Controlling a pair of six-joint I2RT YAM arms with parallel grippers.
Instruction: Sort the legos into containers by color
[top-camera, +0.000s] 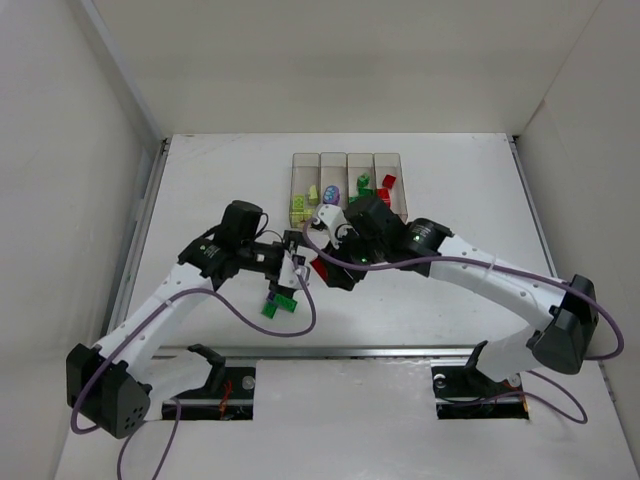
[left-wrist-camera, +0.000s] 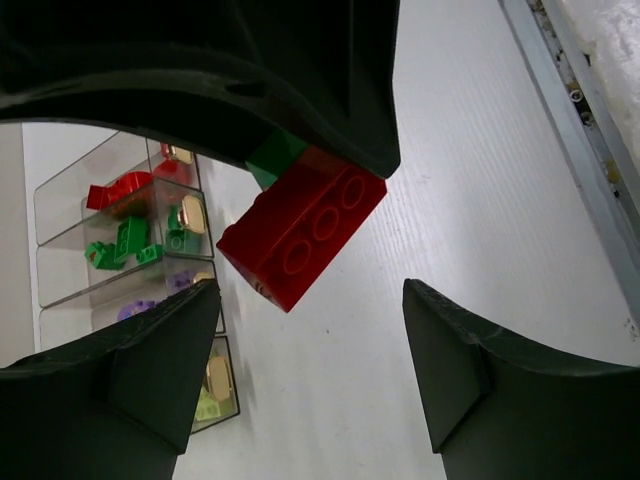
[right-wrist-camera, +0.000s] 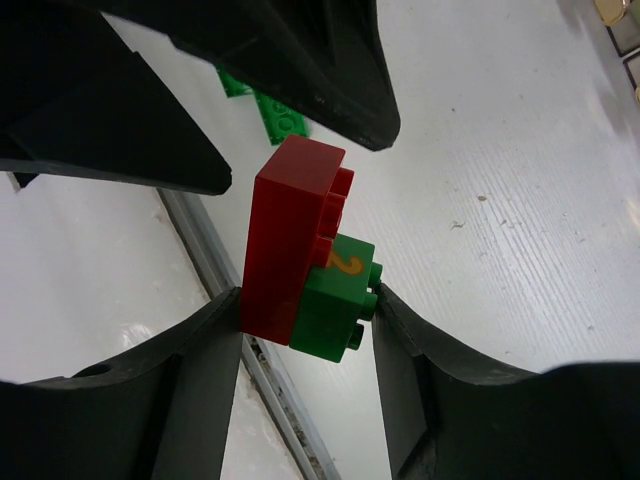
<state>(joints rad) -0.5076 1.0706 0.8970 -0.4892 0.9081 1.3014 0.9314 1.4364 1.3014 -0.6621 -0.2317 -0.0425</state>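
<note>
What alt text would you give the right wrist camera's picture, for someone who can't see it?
The right end effector pinches a red-and-green lego pair, with a yellow 2 printed on the green half. Just above, the left end effector stands open near its top, and flat green legos lie on the white table behind.

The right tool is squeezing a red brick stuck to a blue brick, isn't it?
Not blue. The right wrist view shows the right tool squeezing a red brick stuck to a green brick.
</note>
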